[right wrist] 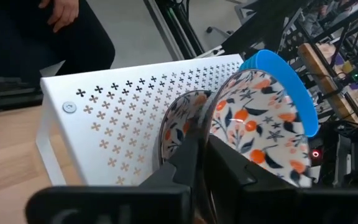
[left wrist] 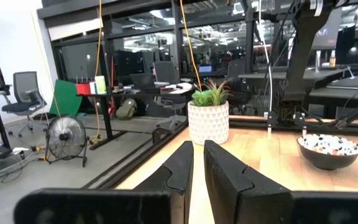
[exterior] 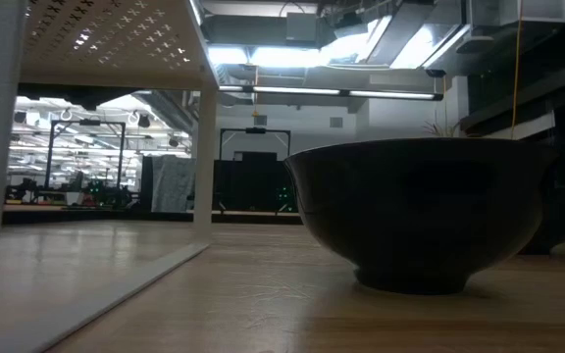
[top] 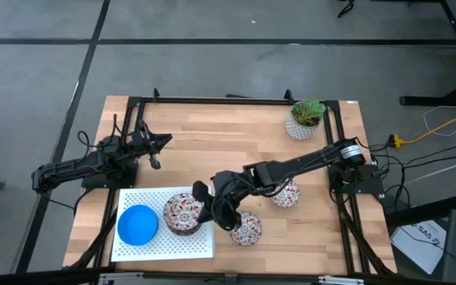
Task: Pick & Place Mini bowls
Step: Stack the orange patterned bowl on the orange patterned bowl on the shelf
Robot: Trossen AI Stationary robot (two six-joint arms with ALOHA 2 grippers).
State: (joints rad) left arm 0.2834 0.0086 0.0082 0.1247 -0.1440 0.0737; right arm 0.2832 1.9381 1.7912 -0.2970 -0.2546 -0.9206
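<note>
Only "SAS", partly legible, on floor paper [top: 427, 235]

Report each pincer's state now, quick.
Left pincer: shut, holding nothing, raised over the table's left side.
Right pincer: shut on the rim of a floral bowl at the white perforated tray.

Two dark, slender jointed robot arms, the left arm [top: 77, 168] and the right arm [top: 299, 165], sit on black bases bolted to the table's sides. The right arm carries a silver band near its base; black cables trail away. Each ends in two flat black angular fingers [left wrist: 219, 174].
</note>
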